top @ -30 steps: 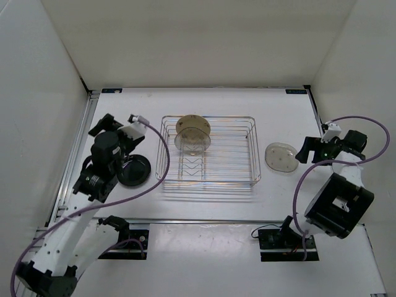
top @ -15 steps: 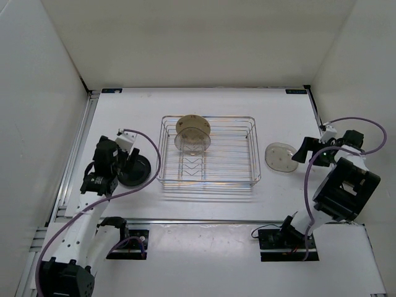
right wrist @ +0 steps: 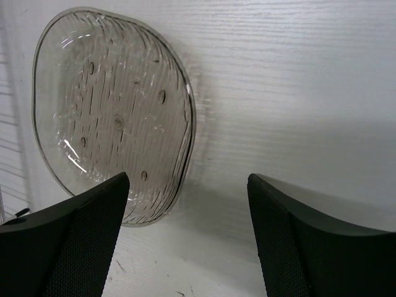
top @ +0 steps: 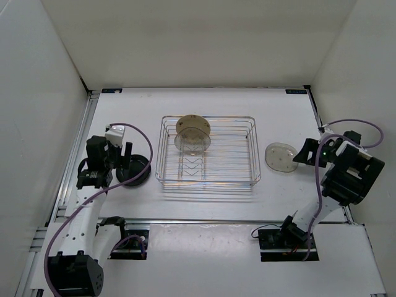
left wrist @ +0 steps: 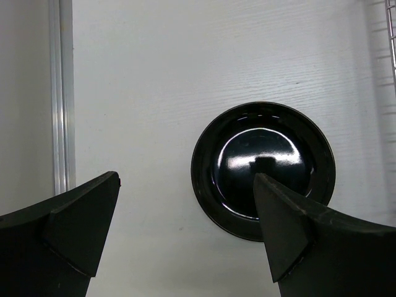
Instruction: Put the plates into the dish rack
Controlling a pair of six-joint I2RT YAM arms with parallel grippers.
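Note:
The dish rack (top: 253, 148) sits mid-table. A tan plate (top: 193, 128) and a smoky-grey plate (top: 189, 143) stand in its left back part. The black plate (top: 137, 169) lies flat on the table left of the rack. My left gripper (top: 122, 158) is open well above it; in the left wrist view (left wrist: 185, 179) one finger hangs over the black plate's (left wrist: 263, 154) near rim and the other over bare table. The second grey plate (top: 279, 158) lies right of the rack. My right gripper (top: 303, 152) is open beside it, straddling that grey plate's (right wrist: 105, 111) right edge in the right wrist view (right wrist: 187, 179).
White walls close in the table at the back and sides. An aluminium rail (left wrist: 60, 93) runs along the left edge. The rack's corner (left wrist: 391, 37) shows at the right of the left wrist view. Cables loop off both wrists.
My left arm has come down, its gripper now pointing down at the black plate's left side. My right arm has folded back to the right. No plate has moved.

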